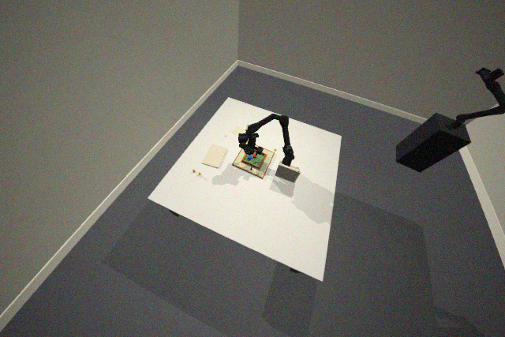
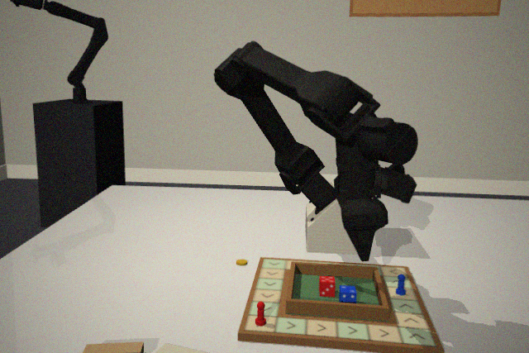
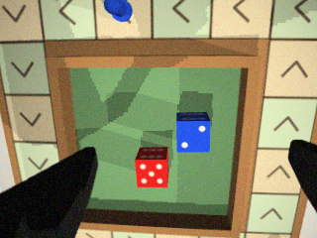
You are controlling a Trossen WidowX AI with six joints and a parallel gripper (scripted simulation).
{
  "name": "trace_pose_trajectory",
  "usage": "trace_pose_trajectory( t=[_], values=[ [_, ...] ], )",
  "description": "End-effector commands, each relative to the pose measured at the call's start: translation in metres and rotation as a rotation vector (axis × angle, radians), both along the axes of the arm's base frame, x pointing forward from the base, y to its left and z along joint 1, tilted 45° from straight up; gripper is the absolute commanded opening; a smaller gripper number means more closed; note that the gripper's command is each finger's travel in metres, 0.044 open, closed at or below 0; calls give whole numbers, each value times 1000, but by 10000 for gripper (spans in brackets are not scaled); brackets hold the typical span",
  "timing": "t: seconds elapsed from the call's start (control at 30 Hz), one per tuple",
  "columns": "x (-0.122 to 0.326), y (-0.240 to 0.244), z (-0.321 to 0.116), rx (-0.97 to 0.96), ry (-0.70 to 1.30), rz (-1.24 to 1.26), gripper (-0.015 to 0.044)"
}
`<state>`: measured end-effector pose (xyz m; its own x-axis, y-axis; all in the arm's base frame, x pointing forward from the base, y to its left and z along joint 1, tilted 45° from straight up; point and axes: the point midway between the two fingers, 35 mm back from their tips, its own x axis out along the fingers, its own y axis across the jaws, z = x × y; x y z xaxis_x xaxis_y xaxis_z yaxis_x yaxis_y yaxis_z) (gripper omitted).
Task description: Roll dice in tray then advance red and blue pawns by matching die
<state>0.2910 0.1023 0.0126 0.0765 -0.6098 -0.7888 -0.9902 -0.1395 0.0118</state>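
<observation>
A red die (image 2: 326,286) (image 3: 152,171) and a blue die (image 2: 347,293) (image 3: 193,136) lie apart on the green floor of the brown-walled tray (image 2: 333,308) (image 3: 61,124). In the wrist view the red die's upper face shows five, the blue die's shows two. The red pawn (image 2: 259,315) stands upright on the front-left corner square of the arrow board (image 2: 341,342) in the exterior view. The blue pawn (image 2: 400,284) (image 3: 118,9) (image 1: 251,169) stands upright on the right-hand side there. My gripper (image 1: 253,151) (image 2: 364,259) (image 3: 191,152) is open and empty above the tray, its fingers spread wide.
A yellow disc (image 1: 274,149) (image 2: 241,262) lies beside the board. A beige flat panel (image 1: 215,156) and small pieces (image 1: 193,170) (image 1: 199,173) lie on the table. A brown block (image 2: 114,348) is at the front left. A second arm stands on a dark pedestal (image 2: 64,156) (image 1: 432,141).
</observation>
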Motion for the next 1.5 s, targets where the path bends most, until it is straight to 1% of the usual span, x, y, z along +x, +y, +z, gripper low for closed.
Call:
trace_pose_trajectory(
  t=[0.0,0.03,0.07,0.13,0.37,0.47,0.93,1.47],
  values=[
    [4,0,-1,-106,-52,23,440],
    [0,1,-1,-24,-7,7,440],
    [0,1,-1,-24,-7,7,440],
    [5,-2,2,-15,-59,-54,387],
    [51,-41,34,75,-608,-707,204],
    [67,-63,50,100,-851,-985,200],
    [97,-112,85,150,-1380,-1537,200],
    [96,-114,87,151,-1393,-1550,200]
  ],
)
